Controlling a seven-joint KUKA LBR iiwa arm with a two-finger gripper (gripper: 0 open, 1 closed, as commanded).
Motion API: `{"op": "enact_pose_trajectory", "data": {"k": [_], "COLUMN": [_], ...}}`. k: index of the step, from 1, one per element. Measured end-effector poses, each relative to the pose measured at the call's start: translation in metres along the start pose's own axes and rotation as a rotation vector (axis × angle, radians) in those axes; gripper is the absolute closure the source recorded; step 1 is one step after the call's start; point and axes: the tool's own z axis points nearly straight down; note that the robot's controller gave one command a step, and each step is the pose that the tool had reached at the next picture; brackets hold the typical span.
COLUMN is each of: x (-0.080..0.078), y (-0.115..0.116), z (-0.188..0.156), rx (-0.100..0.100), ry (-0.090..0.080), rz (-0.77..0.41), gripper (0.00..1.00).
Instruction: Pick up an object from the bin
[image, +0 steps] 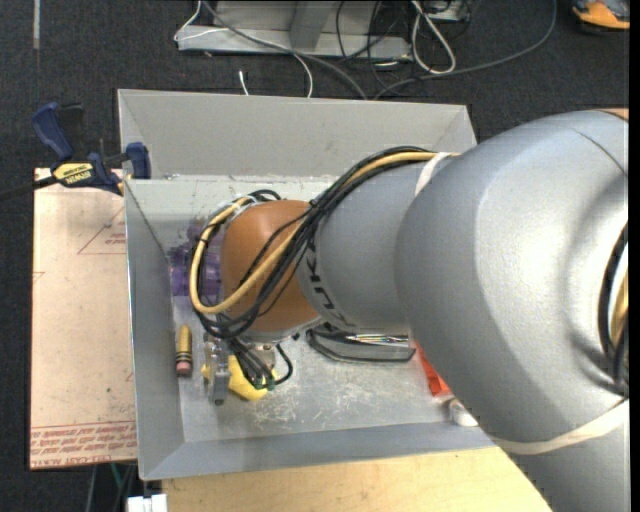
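Gripper (217, 382) is low in the front-left part of the bin (320, 445), right beside a small yellow object (250, 389); contact not resolvable. Cannot tell whether the gripper is apart or together. 1 short yellow-and-pink cylinder (184, 351) lies just left of it. Purple item (186, 272) sits farther back, and a dark flat tool (362, 346) lies to the right.

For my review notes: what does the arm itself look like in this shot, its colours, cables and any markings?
The arm is thick, rounded and silver-grey, with a pale band at one joint. Black lettering runs along its narrower link. An orange-brown domed cover caps the wrist, and yellow and black cables loop from the link across it. Below sits a small grey metal gripper.
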Motion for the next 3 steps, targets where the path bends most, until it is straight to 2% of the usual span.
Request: {"op": "enact_pose_trajectory", "data": {"k": [1, 2, 3], "x": [0.01, 0.014, 0.027], "y": [0.001, -0.065, -0.061], "z": [-0.065, -0.086, -0.112], "rx": [0.007, 0.007, 0.01], "ry": [0.011, 0.011, 0.019], "rz": [-0.013, 0.049, 0.019], "gripper": [1.0, 1.0, 1.0]}}
